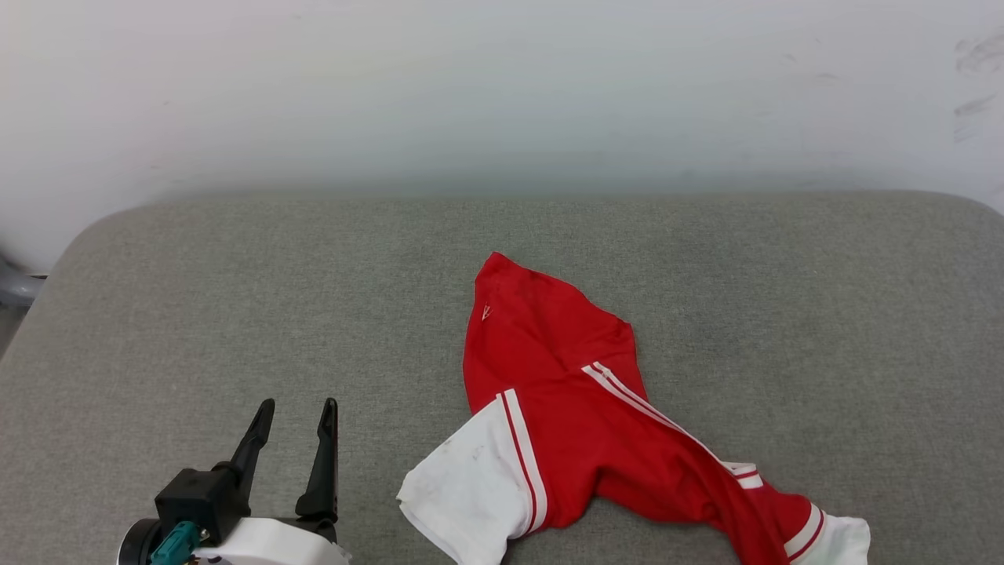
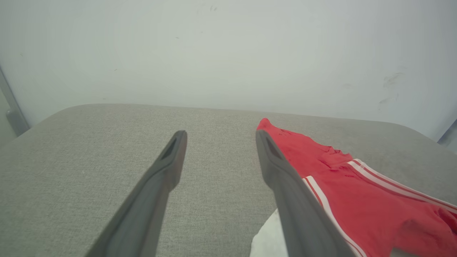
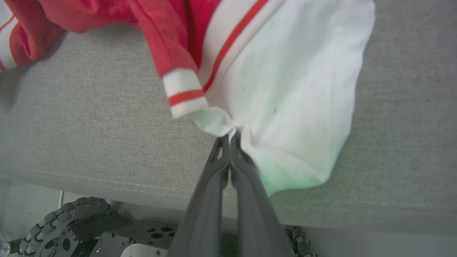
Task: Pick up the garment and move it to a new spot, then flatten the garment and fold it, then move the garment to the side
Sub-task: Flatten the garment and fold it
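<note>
The red jersey T-shirt (image 1: 565, 392) lies crumpled on the grey bench (image 1: 235, 275), just right of the wide-open, empty left end effector (image 1: 298, 403), its white sleeve (image 3: 285, 89) pinched in the closed right end effector (image 3: 230, 137), so I'd judge only the pick-up is under way; moving, flattening and folding remain.

The worktop (image 1: 196, 314) is covered in grey cloth and has round corners. One crumpled red jersey T-shirt (image 1: 565, 392) with white sleeves lies on it, right of the left tool (image 1: 298, 404).
</note>
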{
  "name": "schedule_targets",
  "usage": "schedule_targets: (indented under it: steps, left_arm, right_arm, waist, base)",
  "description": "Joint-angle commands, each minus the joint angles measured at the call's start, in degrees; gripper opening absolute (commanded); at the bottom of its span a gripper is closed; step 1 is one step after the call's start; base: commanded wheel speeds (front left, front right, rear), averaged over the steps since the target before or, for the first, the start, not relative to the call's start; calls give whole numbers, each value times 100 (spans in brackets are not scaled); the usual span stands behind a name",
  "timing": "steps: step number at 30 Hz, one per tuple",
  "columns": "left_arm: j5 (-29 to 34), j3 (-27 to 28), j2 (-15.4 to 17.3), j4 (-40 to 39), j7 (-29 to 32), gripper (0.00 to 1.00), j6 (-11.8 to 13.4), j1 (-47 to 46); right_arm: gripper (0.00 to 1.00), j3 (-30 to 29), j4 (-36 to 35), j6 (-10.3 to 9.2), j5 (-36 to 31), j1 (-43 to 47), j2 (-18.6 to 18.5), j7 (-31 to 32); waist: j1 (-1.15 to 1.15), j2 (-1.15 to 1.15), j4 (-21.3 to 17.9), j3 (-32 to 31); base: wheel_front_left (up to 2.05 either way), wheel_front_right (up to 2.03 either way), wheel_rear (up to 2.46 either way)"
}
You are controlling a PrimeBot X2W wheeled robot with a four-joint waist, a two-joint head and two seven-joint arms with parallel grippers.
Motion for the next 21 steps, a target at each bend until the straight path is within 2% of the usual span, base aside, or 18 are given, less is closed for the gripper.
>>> schedule_targets:
  steps: [1, 2, 3, 12, 16, 21]
  left_arm:
    - [9, -15, 23, 12, 15, 100, 27, 53]
    - [2, -22, 25, 19, 24, 100, 23, 53]
    - [-7, -22, 29, 29, 26, 100, 22, 59]
    - [-41, -6, 7, 78, 2, 100, 90, 175]
    - [-45, 0, 2, 75, -17, 100, 112, 195]
    - [7, -14, 9, 28, -31, 100, 125, 91]
  right_arm:
    - [20, -14, 68, -4, 45, -6, 41, -105]
    - [48, -49, 124, -4, 108, -43, 80, -215]
    - [100, -60, 154, -3, 123, -76, 86, -329]
    - [100, -324, -343, -4, 174, -180, 269, -2252]
    - [100, -397, -434, -4, 274, -324, 256, -2334]
    - [100, -650, -321, -4, 345, -796, 51, -2037]
  waist:
    - [0, 0, 7, -14]
    - [0, 0, 16, -24]
    - [0, 0, 23, -39]
    - [0, 0, 57, -205]
    - [0, 0, 43, -251]
    - [0, 0, 116, -212]
  base:
    - [0, 0, 0]
    - [0, 0, 0]
    - [0, 0, 0]
    - [0, 0, 0]
    - [0, 0, 0]
    - [0, 0, 0]
